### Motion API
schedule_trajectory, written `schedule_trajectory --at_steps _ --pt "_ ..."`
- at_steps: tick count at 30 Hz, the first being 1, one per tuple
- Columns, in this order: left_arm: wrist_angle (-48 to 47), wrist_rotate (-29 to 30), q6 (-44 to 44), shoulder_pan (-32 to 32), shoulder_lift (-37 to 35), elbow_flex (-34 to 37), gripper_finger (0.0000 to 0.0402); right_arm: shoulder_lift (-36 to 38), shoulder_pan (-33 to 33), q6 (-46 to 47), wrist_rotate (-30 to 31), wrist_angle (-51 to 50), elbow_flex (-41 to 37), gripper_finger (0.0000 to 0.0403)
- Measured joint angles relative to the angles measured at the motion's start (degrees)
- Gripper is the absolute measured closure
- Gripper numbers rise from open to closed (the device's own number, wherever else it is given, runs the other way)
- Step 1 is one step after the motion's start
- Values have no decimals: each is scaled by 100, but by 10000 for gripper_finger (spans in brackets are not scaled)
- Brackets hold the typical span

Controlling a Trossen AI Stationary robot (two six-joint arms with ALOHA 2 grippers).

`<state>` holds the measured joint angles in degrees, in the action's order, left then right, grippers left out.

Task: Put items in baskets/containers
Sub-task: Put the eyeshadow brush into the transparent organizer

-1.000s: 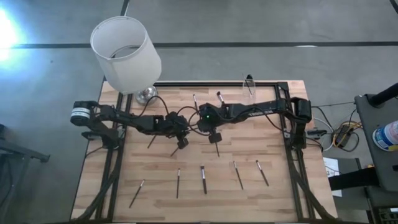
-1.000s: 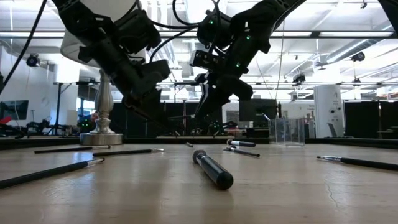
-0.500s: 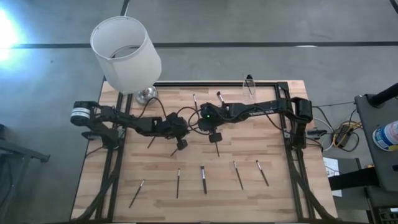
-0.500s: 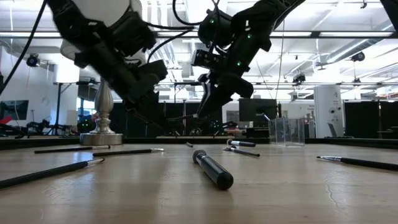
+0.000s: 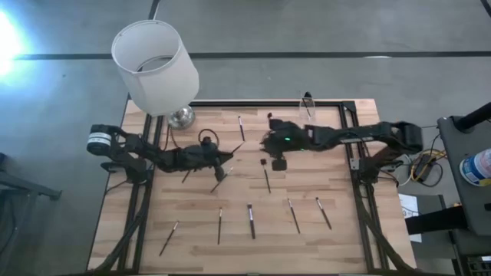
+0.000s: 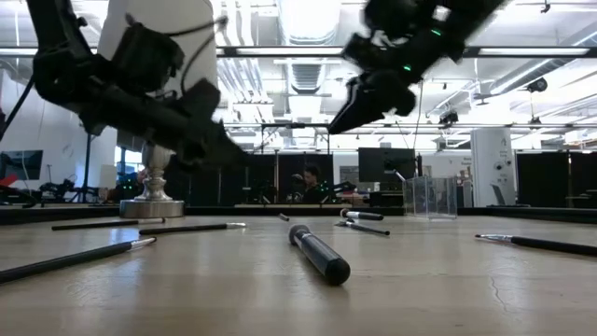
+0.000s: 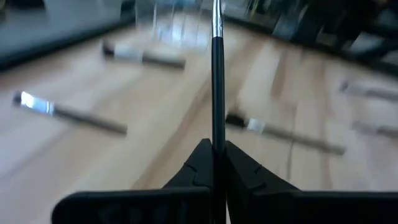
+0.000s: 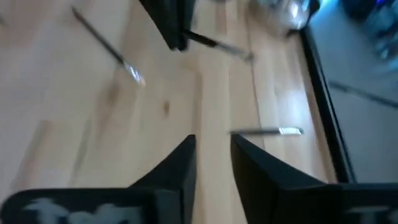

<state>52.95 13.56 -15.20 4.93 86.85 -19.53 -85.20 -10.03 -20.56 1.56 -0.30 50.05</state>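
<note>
My left gripper hovers over the table's left-centre and is shut on one thin dark brush. My right gripper is open and holds nothing, raised above the table's centre, right of the left one. The clear cup stands upright at the far edge, beyond and to the right of the right gripper. Several brushes lie flat on the wood, among them a row near the near edge and one by the far edge. My left gripper pinches the brush's dark handle between its two fingers. The brush runs on ahead of the fingertips, at a slant to the fingers, and its metal ferrule end points away from the gripper. The brush is lifted clear of the table.
A big white lampshade on a metal lamp base stands at the far left corner. A thick dark brush lies closest in the low view. A black frame rail runs along the far edge. Loose cables loop over the left arm.
The right gripper has risen and drawn back toward the table's right and far side, away from the left gripper. The left gripper has risen a little and tipped from slanting down to nearly level, carrying its brush clear of the table.
</note>
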Motion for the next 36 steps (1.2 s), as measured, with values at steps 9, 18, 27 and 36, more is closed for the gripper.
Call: schedule_trajectory --at_steps 9,18,27,36 --pt "959 -66 434 -17 0 -386 392 259 -47 1922 -378 5723 -2307 364" --pt "1003 -227 769 -52 153 -915 392 116 -47 2701 -355 6012 -1966 267" --pt "1010 -270 805 -55 366 -1077 392 -413 -50 2871 -395 5918 -1370 210" --pt "1009 -306 815 -55 367 -1058 392 -876 -36 2798 -463 5922 -913 294"
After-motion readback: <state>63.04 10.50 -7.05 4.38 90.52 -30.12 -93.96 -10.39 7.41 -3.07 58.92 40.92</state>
